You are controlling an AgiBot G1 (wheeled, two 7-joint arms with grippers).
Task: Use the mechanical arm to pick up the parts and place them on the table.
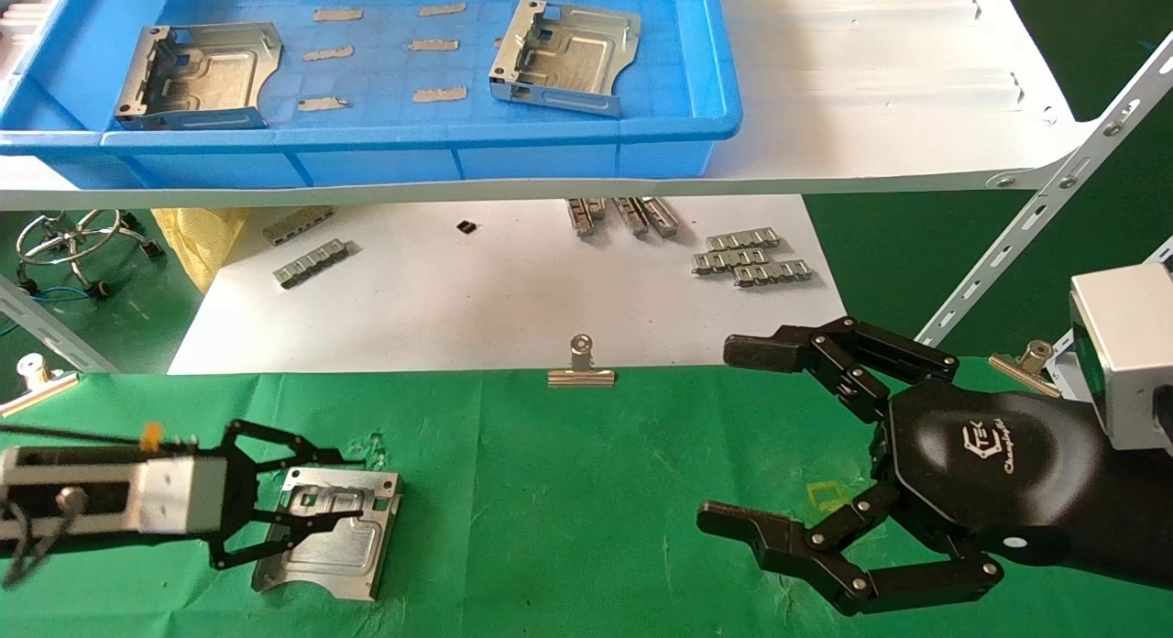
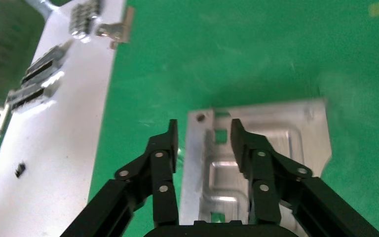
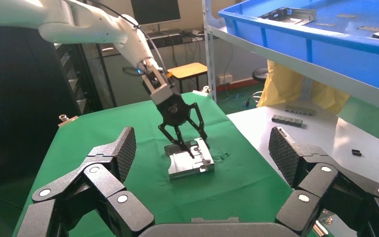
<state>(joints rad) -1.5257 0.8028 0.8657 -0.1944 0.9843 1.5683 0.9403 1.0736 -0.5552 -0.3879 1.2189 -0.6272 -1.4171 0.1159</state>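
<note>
The left gripper (image 1: 325, 493) sits low over 1 bracket (image 1: 334, 533) lying flat on the green table (image 1: 568, 510), near the table's left front. Its fingers (image 2: 170, 143) are spread, 1 on each side of the bracket's raised side wall, and I cannot tell whether they touch it; the plate runs away from the fingertips, its longer side roughly across the gripper. If the part counts as placed, the move is to lift straight up; the open fingers look free of the metal. The right gripper (image 1: 724, 436) hovers open and empty over the table's right side, well apart from this bracket. 2 more brackets (image 1: 197, 74) wait in the blue bin (image 1: 440, 148) on the white shelf (image 1: 871, 88) above, and the shelf edge overhangs the reach to them.
</note>
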